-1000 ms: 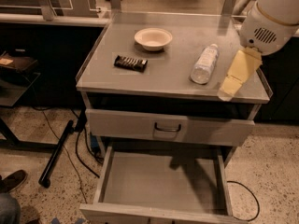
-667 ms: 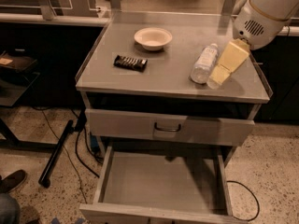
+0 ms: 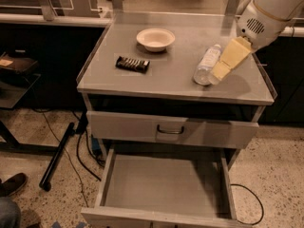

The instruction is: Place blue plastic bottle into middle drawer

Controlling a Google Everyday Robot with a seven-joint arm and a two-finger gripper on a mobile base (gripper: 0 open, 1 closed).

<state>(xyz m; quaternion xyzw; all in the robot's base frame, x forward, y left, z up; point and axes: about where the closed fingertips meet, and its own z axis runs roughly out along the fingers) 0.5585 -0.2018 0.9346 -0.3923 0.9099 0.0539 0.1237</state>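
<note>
Clear plastic bottle [image 3: 207, 64] lies on the cabinet top [image 3: 175, 75], not yet grasped.
The gripper [image 3: 218, 73] hovers just beside its base, and whether it is spread or closed cannot be told. The next move likely calls for straddling the bottle, then lowering it into the open drawer [image 3: 161, 184].

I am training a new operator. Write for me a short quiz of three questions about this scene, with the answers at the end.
1. Short answer: on what does the blue plastic bottle lie?
2. Multiple choice: the gripper, over the right side of the cabinet top, is nearest to: A) the white bowl, B) the dark snack bar, C) the blue plastic bottle.
3. True or false: the middle drawer is pulled open, below a closed drawer with a handle.

Key: 1. On the cabinet top, on its side. 2. C. 3. True.
</note>
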